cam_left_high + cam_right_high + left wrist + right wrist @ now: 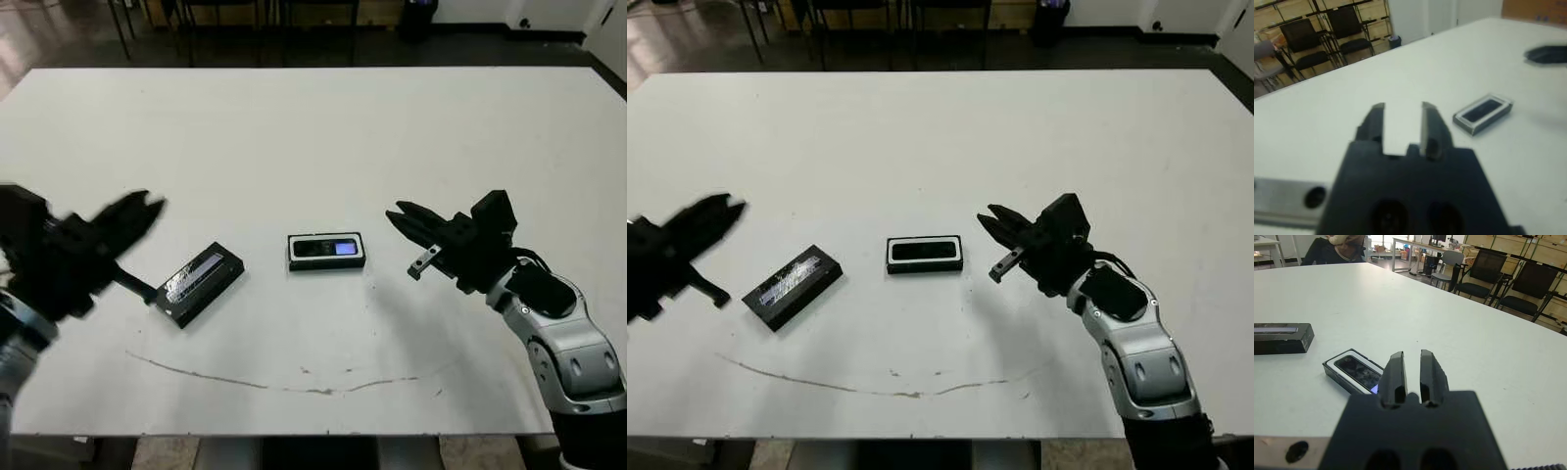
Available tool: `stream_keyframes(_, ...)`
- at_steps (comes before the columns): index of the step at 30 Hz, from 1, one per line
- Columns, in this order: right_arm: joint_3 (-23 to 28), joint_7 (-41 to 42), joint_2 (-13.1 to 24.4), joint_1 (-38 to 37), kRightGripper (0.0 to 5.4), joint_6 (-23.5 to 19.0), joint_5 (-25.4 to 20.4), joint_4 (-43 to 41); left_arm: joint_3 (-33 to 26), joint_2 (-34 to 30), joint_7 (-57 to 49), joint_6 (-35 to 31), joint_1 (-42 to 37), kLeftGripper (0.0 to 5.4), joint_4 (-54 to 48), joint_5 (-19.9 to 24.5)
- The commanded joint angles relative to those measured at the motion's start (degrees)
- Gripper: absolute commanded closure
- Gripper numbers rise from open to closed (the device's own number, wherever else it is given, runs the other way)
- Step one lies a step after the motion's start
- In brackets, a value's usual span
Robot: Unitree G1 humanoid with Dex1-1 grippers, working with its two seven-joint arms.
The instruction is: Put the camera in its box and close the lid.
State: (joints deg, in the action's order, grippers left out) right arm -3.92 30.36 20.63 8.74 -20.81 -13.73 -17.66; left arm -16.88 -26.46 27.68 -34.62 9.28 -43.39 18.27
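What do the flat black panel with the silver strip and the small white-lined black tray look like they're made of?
The flat black panel with the silver strip looks like rigid matte card or plastic, judging by its crisp edges. The strip seems to be metallic foil, since it catches the light. The small white-lined black tray looks like matching matte board, and its white lining could be card or foam. The pictures cannot settle which.

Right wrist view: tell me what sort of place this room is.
Probably a lab or workshop. Beyond the white table stand black chairs, shelves of cardboard boxes and a desk with a person seated nearby.
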Motion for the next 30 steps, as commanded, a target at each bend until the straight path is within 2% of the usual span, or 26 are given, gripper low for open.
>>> stream_keyframes(1, -0.1, -0.3, 0.0, -0.7, 5.4, -0.1, 0.2, 0.4, 5.0, -3.0, 0.1, 3.4, 2.4, 3.85, 1.0, -5.2)
stream_keyframes(5, 0.2, -0.1, -0.1, -1.1, 5.4, 0.5, -0.1, 0.6, 10.3, -5.4, 1.0, 6.1, 4.1, 2.9, 2.7, -9.8)
stream_keyframes(9, 0.3, -0.1, -0.3, -1.3, 5.4, 0.6, -0.3, 0.6, 13.8, -5.9, 1.0, 7.9, 5.7, 1.99, 4.4, -12.6)
stream_keyframes(14, 0.3, 0.0, -0.2, -1.2, 5.4, 0.6, -0.7, 1.0, 15.2, -6.4, 0.8, 6.7, 6.8, 0.84, 5.5, -14.6)
stream_keyframes(18, 0.3, -0.3, -0.2, -1.2, 5.4, 0.5, -0.4, 1.0, 15.9, -7.6, 1.8, 8.4, 6.7, 0.01, 7.7, -16.0)
stream_keyframes(22, 0.3, -0.2, -0.2, -1.1, 5.4, 0.7, -0.4, 1.2, 16.2, -8.3, 1.7, 6.6, 6.2, 0.01, 8.0, -16.9)
stream_keyframes(30, 0.4, 0.5, -0.2, -1.0, 5.4, 1.8, -1.2, 2.3, 14.4, -6.7, 1.2, 5.6, 5.0, 0.01, 10.5, -14.7)
